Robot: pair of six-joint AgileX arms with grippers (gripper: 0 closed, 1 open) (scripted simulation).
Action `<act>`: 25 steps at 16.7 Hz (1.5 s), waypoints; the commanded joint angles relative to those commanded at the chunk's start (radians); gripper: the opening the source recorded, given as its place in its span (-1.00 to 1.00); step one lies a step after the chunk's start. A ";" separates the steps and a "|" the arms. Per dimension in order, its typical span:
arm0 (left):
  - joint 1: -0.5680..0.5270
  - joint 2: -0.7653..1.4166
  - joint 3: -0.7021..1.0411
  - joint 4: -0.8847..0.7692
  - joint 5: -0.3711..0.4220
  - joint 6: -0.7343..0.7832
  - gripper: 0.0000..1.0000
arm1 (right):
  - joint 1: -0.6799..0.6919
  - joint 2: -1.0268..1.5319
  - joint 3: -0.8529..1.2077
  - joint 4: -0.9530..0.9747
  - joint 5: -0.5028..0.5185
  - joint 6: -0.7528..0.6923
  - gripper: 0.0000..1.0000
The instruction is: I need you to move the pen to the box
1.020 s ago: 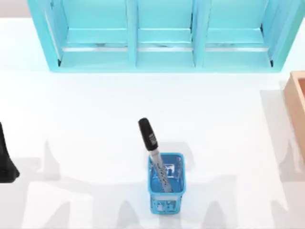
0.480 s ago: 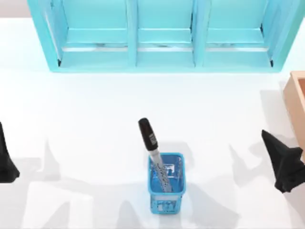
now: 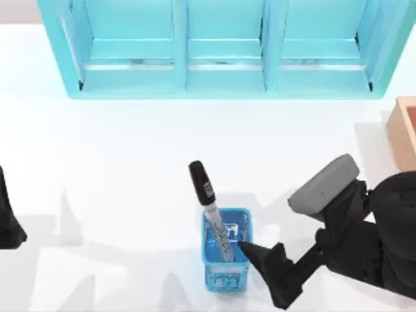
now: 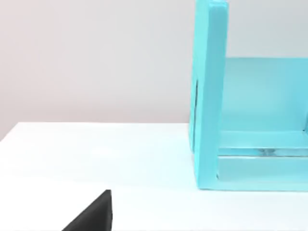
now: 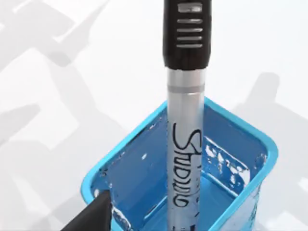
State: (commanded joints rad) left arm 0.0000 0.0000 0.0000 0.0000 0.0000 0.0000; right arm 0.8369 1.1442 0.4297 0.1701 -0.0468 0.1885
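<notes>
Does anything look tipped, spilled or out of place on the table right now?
Nothing stands out. The pen stands leaning in the blue cup, cap up, which is upright near the table's front. The right gripper is at the cup's right side; the left gripper sits at the left edge.

Box (image 3: 404,130) cut by the top view's right edge; pen (image 3: 211,211) tip sunk inside blue cup (image 3: 226,265); left tool (image 3: 8,214) cropped at left.

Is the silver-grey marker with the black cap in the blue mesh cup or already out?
In: the silver-grey marker stands cap-up, leaning, its barrel inside the blue mesh cup.
</notes>
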 joint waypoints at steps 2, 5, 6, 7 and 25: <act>0.000 0.000 0.000 0.000 0.000 0.000 1.00 | 0.035 0.041 0.015 0.004 -0.001 0.007 1.00; 0.000 0.000 0.000 0.000 0.000 0.000 1.00 | 0.039 0.045 0.016 0.004 -0.001 0.008 1.00; 0.000 0.000 0.000 0.000 0.000 0.000 1.00 | 0.039 0.045 0.016 0.004 -0.001 0.008 1.00; 0.000 0.000 0.000 0.000 0.000 0.000 1.00 | 0.035 0.041 0.011 0.003 -0.001 0.007 1.00; 0.000 0.000 0.000 0.000 0.000 0.000 1.00 | 0.053 0.587 0.203 0.360 0.018 0.021 1.00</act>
State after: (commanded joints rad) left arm 0.0000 0.0000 0.0000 0.0000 0.0000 0.0000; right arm 0.8895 1.7313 0.6328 0.5299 -0.0290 0.2095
